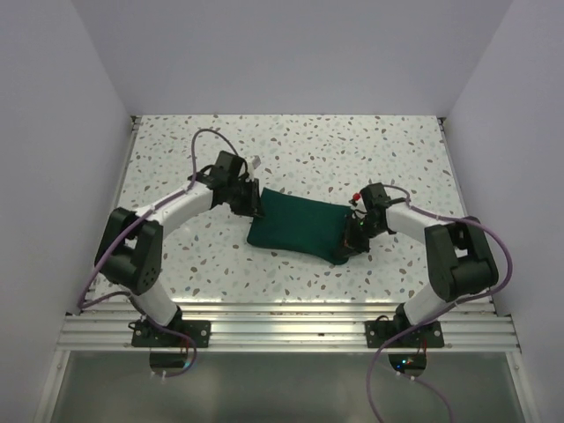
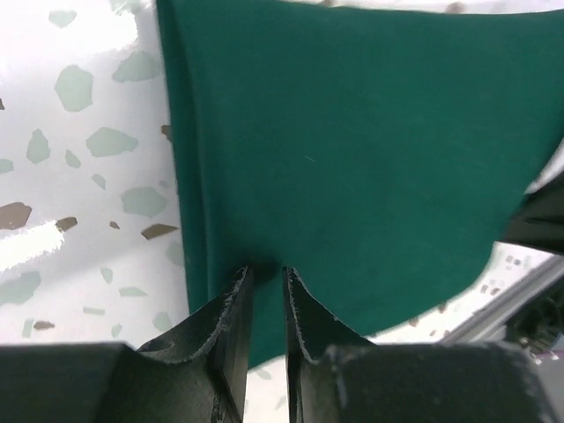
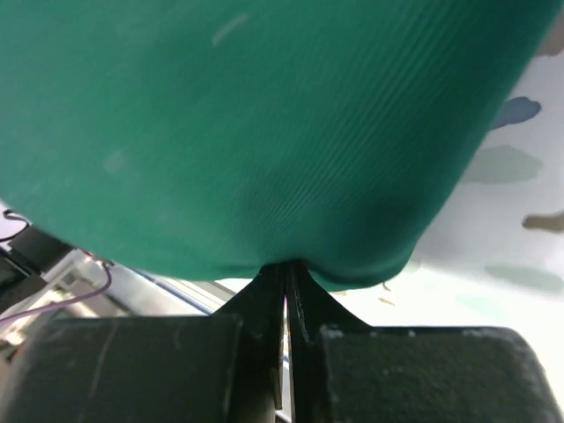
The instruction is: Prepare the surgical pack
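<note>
My left end effector hovers over the left edge of the surgical pack, its two dark fingers drawn almost together with nothing between their tips. My right end effector is clamped on the pack's near right corner, where the cloth bunches into a rounded lip just above the closed fingers.

The pack is a dark green, matte, roughly rectangular bundle in the middle of the tabletop, between my two wrists. Its near edge bows toward my bases. I cannot tell whether its middle rests on the surface or hangs just off it.

Purple cables loop off both arms, and a small red spot shows by my right wrist. Speckled surface shows on every side of the cloth, widest toward the far wall. Pale walls close the left, right and far sides, and a ribbed metal rail runs along the near edge where my bases are bolted.
</note>
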`<action>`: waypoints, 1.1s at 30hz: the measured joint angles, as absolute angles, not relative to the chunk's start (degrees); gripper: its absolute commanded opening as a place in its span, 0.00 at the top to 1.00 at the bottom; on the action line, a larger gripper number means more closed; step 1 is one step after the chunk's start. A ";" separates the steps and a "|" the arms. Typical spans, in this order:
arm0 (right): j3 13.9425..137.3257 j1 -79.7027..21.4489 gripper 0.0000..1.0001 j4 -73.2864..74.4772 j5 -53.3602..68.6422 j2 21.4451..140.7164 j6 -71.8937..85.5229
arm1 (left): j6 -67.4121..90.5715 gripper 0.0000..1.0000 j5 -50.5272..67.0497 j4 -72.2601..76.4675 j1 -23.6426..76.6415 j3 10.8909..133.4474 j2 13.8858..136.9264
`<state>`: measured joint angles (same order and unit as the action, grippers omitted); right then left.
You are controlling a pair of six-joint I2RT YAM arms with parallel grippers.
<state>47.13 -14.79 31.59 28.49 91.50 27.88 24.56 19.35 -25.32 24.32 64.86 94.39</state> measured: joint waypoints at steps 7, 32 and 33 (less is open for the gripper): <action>46.11 -14.57 1.00 28.97 31.38 94.08 28.51 | 24.73 0.79 16.97 -25.19 23.99 65.14 103.61; 72.90 -13.37 0.96 54.59 5.06 99.70 21.02 | 24.23 0.74 5.69 -31.99 21.76 67.26 98.24; 72.86 -13.37 0.96 54.54 4.91 100.07 21.02 | 24.23 0.74 5.61 -32.23 21.76 67.29 99.18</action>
